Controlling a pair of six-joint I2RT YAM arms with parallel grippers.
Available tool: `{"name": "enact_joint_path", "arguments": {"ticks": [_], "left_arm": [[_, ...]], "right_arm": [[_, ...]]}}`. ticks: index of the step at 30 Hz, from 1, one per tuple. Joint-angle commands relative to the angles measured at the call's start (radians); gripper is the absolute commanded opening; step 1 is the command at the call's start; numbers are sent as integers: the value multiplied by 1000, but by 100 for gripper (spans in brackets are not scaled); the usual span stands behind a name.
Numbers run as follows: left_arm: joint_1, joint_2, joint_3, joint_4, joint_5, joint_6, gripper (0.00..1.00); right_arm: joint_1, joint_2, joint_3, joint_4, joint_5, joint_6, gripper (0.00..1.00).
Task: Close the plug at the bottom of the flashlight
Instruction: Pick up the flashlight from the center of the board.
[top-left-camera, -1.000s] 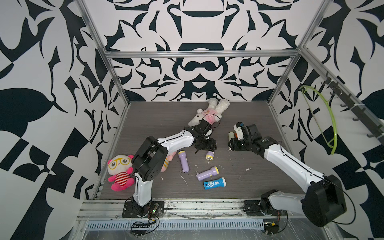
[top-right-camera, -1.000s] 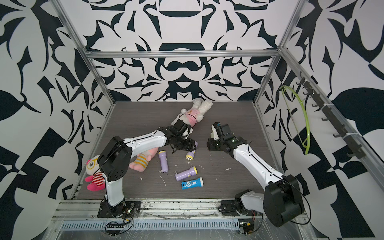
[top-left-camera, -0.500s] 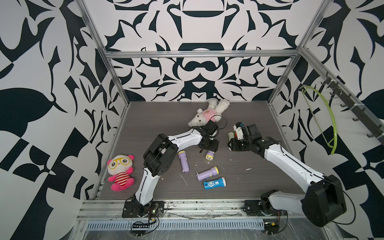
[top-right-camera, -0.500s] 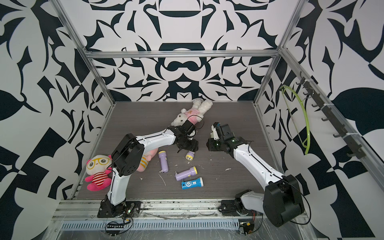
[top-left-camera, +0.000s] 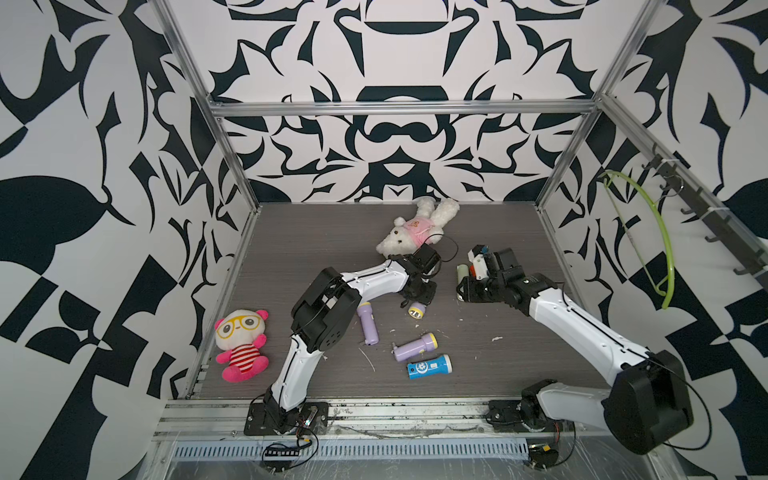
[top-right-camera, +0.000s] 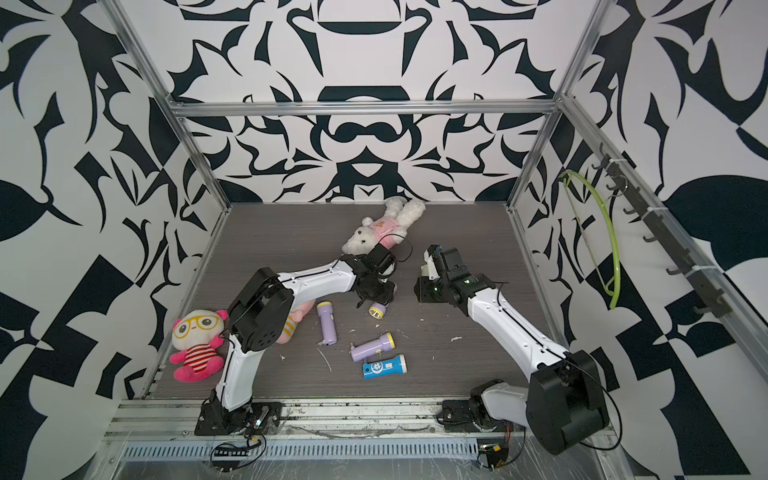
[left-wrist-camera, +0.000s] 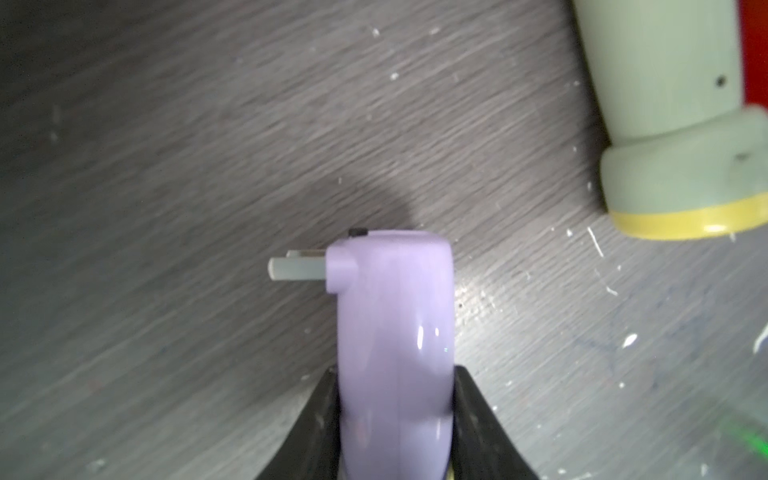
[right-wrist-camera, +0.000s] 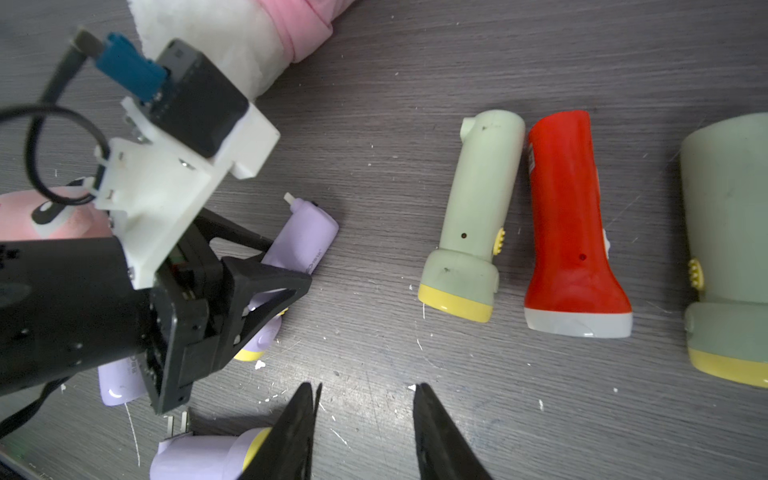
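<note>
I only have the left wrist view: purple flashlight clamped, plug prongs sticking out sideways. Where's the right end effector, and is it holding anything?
Observer: The right end effector hangs open and empty, apart from the purple flashlight in the left end effector.
Operator: What does its camera see?
Observer: A pale green flashlight and a red flashlight, side by side, heads pointing the same way.
Operator: Any other plug out?
Observer: Yes, another purple flashlight, nearer the arm bases, shows its prongs out.
</note>
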Motion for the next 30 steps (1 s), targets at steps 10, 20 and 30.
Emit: {"name": "enact_joint_path", "arguments": {"ticks": [10, 20, 30], "left_arm": [[-3, -418, -451, 607, 87, 265, 0], [21, -767, -865, 1185, 215, 355, 0], [52, -952, -921, 1140, 483, 368, 0]], "right_arm": [[-8, -69, 25, 21, -64, 6, 39], [-35, -147, 89, 119, -388, -30, 39], [-39, -178, 224, 131, -707, -23, 41]]}}
